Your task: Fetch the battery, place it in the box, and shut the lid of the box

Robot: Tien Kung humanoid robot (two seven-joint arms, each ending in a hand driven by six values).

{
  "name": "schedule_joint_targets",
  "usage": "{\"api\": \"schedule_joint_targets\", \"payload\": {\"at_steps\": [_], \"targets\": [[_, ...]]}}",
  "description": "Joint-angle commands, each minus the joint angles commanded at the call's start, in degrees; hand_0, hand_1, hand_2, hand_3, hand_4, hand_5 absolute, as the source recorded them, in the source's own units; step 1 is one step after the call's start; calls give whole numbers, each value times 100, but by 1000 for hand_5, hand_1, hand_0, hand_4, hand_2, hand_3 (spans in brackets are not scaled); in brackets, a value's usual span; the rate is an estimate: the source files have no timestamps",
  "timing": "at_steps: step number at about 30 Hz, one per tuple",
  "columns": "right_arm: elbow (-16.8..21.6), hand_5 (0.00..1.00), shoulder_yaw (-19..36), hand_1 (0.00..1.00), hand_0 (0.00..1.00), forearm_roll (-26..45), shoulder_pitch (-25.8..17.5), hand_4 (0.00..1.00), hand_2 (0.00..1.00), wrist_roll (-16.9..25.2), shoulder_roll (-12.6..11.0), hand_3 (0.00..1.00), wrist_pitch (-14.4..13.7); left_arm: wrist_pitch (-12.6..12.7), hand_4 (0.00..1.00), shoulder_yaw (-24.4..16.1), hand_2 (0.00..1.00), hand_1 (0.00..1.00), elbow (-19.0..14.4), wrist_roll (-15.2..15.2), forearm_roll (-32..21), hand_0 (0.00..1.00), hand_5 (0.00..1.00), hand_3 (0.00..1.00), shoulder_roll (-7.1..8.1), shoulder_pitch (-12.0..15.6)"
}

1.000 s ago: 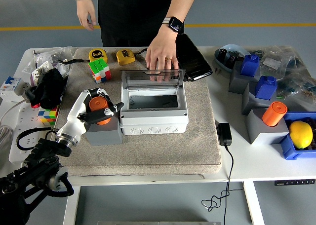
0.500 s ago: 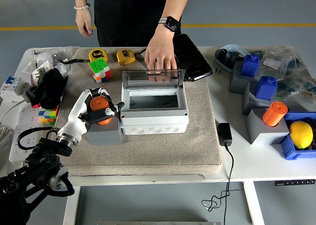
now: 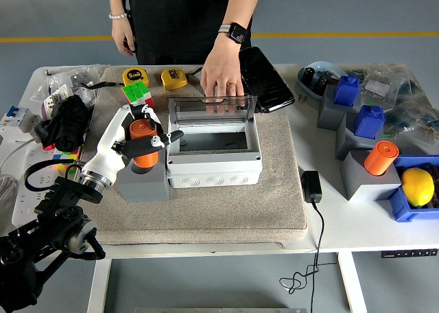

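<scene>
- Head view, left side: left hand (image 3: pixel 140 138) comes in from the lower left, its white fingers (image 3: pixel 159 141) wrapped around the orange battery (image 3: pixel 142 143), which stands upright.
- Battery hangs over the grey holder (image 3: pixel 143 184), its base lifted clear of it.
- Holder stands on the beige mat (image 3: pixel 226 210), touching or just beside the box's left wall.
- Box (image 3: pixel 214 163) is white, in the middle of the mat, with its inside showing dark.
- Lid (image 3: pixel 211 111) is clear and stands raised along the box's far edge.
- Person at the far side holds one hand (image 3: pixel 221 73) behind the raised lid, fingertips showing through it; that wrist carries a watch (image 3: pixel 237 33).
- Person's other hand (image 3: pixel 125 40) hangs by the body, well away from the table's things, with a bead bracelet at the wrist.
- Behind the box lie two yellow tape measures (image 3: pixel 135 75), a cube puzzle (image 3: pixel 136 92) and a black glossy case (image 3: pixel 264 79).
- Right side of the table (image 3: pixel 357 224): grey holders carry blue blocks (image 3: pixel 370 121) and a second orange battery (image 3: pixel 381 158); a lemon (image 3: pixel 418 187) lies in a blue tray.
- Black adapter (image 3: pixel 311 187) lies just off the mat's right edge, its cable running over the table's near edge.
- Right arm does not show.
</scene>
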Motion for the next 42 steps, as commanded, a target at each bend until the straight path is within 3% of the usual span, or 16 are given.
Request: {"api": "schedule_joint_targets", "payload": {"at_steps": [5, 10, 17, 18, 23, 24, 27, 29, 30, 35, 36, 41, 42], "targets": [[1, 620, -10, 701, 734, 1, 3, 998, 702, 0, -6, 722, -4, -47, 998, 18, 76, 20, -327, 368, 819, 2, 118, 107, 80, -166], [3, 619, -2, 702, 732, 9, 17, 998, 702, 3, -12, 721, -10, -14, 998, 284, 61, 2, -496, 714, 1842, 2, 146, 94, 122, -534], [10, 618, -19, 701, 731, 9, 20, 998, 702, -2, -17, 720, -11, -1, 998, 1018, 57, 2, -299, 1369, 3443, 2, 180, 87, 1, -1238], [11, 618, -25, 702, 732, 19, 17, 998, 701, -1, -17, 719, -12, -34, 998, 1146, 65, 2, -247, 1504, 3704, 2, 253, 88, -40, -1348], [16, 618, -44, 702, 732, 46, 8, 998, 701, -1, -21, 719, -13, -60, 998, 1586, 65, 2, -60, 1970, 4698, 2, 253, 88, -227, -1746], [17, 615, -50, 702, 732, 49, 7, 998, 702, -2, -22, 716, -12, -59, 998, 1655, 68, 2, -22, 2034, 4821, 2, 340, 99, -269, -1813], [19, 615, -63, 702, 732, 55, -1, 998, 702, -3, -23, 716, -12, -40, 998, 1900, 68, 2, 136, 2272, 5261, 2, 340, 99, -437, -2026], [20, 615, -73, 702, 732, 60, -5, 998, 702, -4, -24, 716, -12, -13, 998, 2037, 68, 2, 248, 2363, 5389, 2, 340, 99, -533, -2138], [20, 614, -79, 701, 732, 63, -3, 998, 701, -4, -24, 715, -13, -6, 998, 2107, 79, 2, 320, 2387, 5432, 2, 395, 115, -585, -2198], [26, 614, -86, 701, 732, 77, 3, 998, 701, -2, -27, 715, -17, 78, 998, 2419, 79, 2, 750, 2522, 5558, 2, 395, 115, -863, -2491], [28, 614, -91, 701, 732, 79, 3, 998, 701, -2, -28, 714, -16, 86, 998, 2473, 86, 2, 874, 2582, 5565, 2, 528, 143, -938, -2552], [33, 614, -112, 701, 732, 97, 0, 998, 701, -1, -31, 714, -16, 74, 998, 2589, 86, 2, 1369, 2921, 5576, 2, 528, 143, -1246, -2745], [33, 615, -118, 701, 732, 101, -2, 998, 701, 0, -31, 713, -17, 60, 998, 2600, 100, 5, 1473, 3002, 5610, 2, 648, 161, -1313, -2778]]}}
